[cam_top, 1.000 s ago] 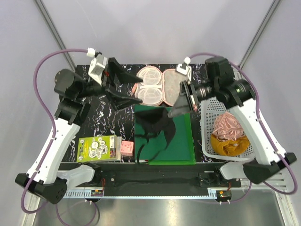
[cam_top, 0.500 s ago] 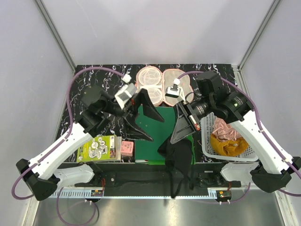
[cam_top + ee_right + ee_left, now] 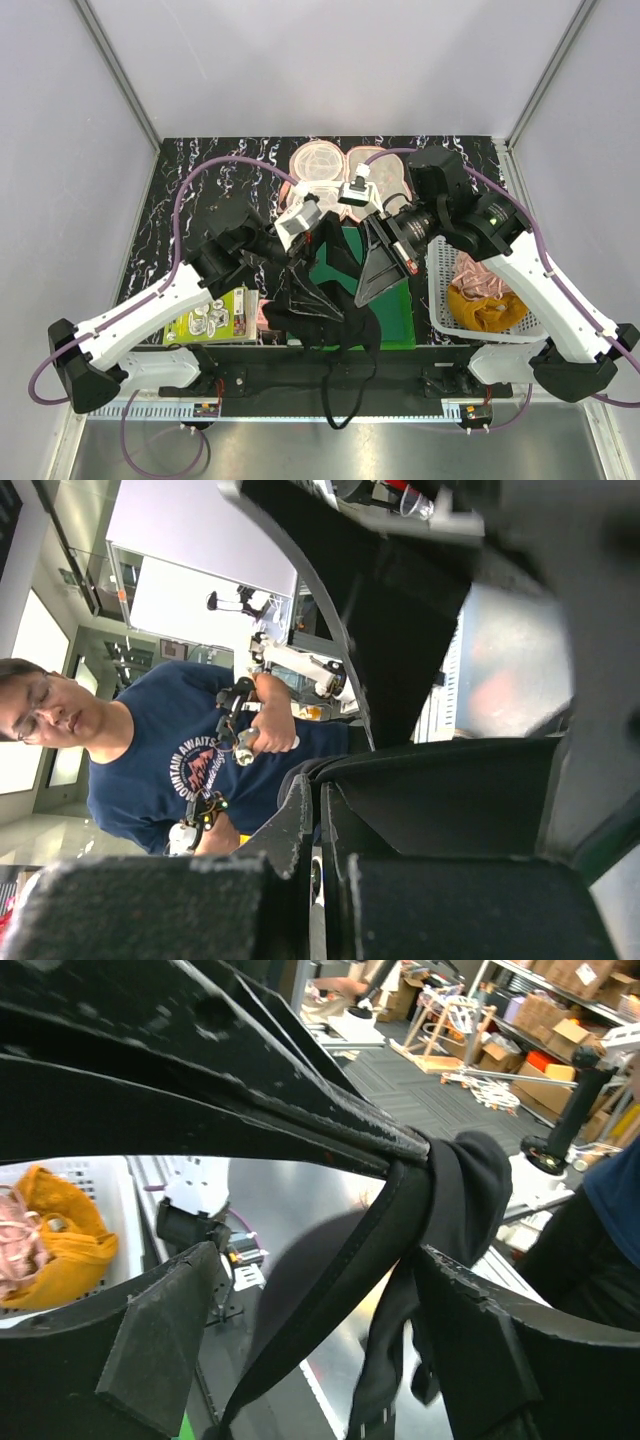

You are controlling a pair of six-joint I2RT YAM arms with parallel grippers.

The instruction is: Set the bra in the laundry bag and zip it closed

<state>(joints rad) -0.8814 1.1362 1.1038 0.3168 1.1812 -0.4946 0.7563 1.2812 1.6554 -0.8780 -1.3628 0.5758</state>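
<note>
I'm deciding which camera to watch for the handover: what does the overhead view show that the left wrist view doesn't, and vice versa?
Only overhead: the open laundry bag at the back, the green mat and a booklet. Only left wrist: close up, the right hand shut on a fold of the bra, the left hand open around it, and cardboard boxes beyond. Both: the hanging bra, and the basket with the orange cloth.
</note>
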